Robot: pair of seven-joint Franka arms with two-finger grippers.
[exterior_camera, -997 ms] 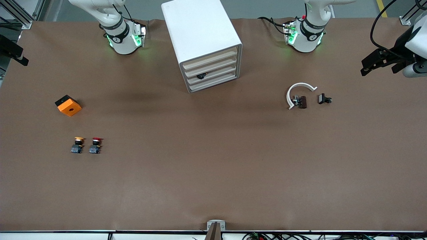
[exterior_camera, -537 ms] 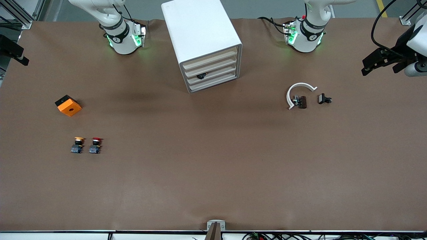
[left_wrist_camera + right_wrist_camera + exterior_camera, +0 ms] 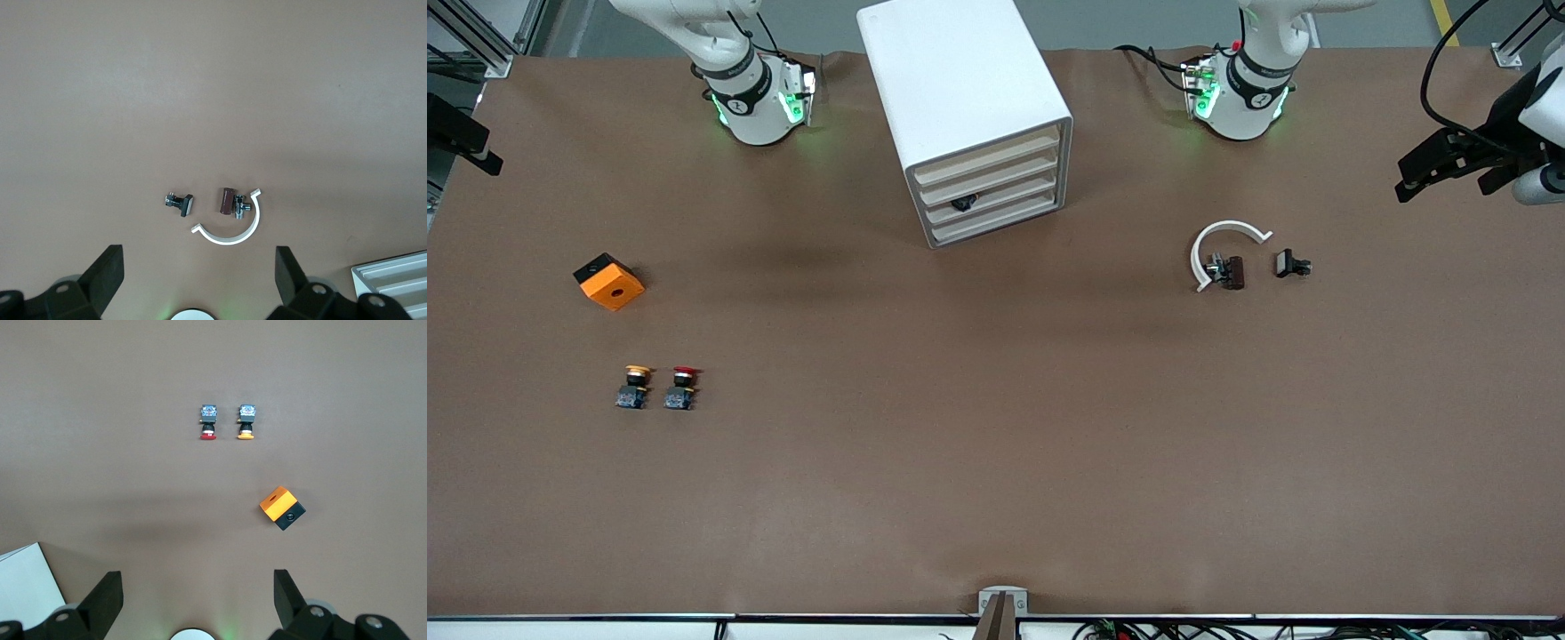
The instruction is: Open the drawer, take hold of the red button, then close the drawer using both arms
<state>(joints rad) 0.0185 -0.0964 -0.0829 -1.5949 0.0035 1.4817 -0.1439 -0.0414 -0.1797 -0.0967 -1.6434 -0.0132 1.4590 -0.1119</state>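
Observation:
The white cabinet (image 3: 960,98) stands between the arm bases, with all four cream drawer fronts (image 3: 989,187) shut. A small dark thing (image 3: 963,204) sits on the third front from the top. The red-capped button (image 3: 683,388) stands on the table toward the right arm's end, beside a yellow-capped one (image 3: 634,388). Both also show in the right wrist view: the red button (image 3: 209,421) and the yellow button (image 3: 247,421). My right gripper (image 3: 197,595) is open and empty, up over the table's edge (image 3: 485,158). My left gripper (image 3: 198,275) is open and empty over the other end (image 3: 1409,178).
An orange cube with a hole (image 3: 609,282) lies farther from the camera than the buttons. A white C-shaped ring (image 3: 1223,244), a brown part (image 3: 1232,271) and a small black part (image 3: 1291,264) lie toward the left arm's end.
The left gripper has drifted slightly outward toward its end of the table. The right arm and all objects have not moved.

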